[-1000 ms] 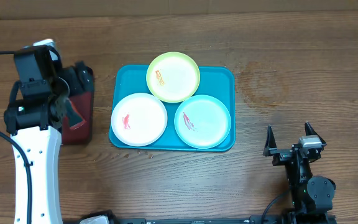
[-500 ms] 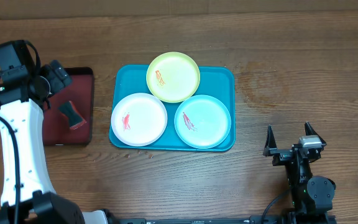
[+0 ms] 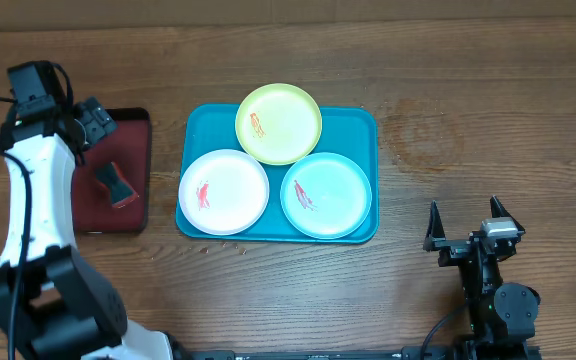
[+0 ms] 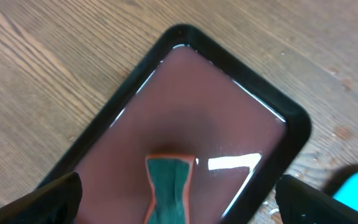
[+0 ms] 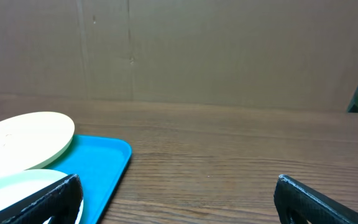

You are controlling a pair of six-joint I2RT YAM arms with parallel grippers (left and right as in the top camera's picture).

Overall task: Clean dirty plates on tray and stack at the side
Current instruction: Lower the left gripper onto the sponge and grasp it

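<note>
The turquoise tray (image 3: 361, 128) lies mid-table with three dirty plates on it, each red-smeared: a yellow-green plate (image 3: 279, 123) at the back, a white plate (image 3: 224, 191) front left and a mint plate (image 3: 326, 194) front right. My left gripper (image 3: 90, 122) hangs open over the far left end of a dark red tray (image 3: 136, 140), holding nothing. In the left wrist view that gripper (image 4: 179, 205) straddles a green, orange-edged sponge (image 4: 168, 186) without touching it. My right gripper (image 3: 465, 232) stands open near the front right. Its wrist view (image 5: 179, 199) shows the tray (image 5: 104, 162) and the yellow-green plate (image 5: 23, 134).
The dark red, black-rimmed tray (image 4: 197, 99) sits left of the turquoise one with the sponge (image 3: 115, 185) on it. Small crumbs (image 3: 223, 247) lie on the wood in front of the turquoise tray. A cardboard wall closes the back of the table.
My left arm has swung back toward the far left, uncovering the dark red tray and the sponge. The right arm and the plates have not moved.
</note>
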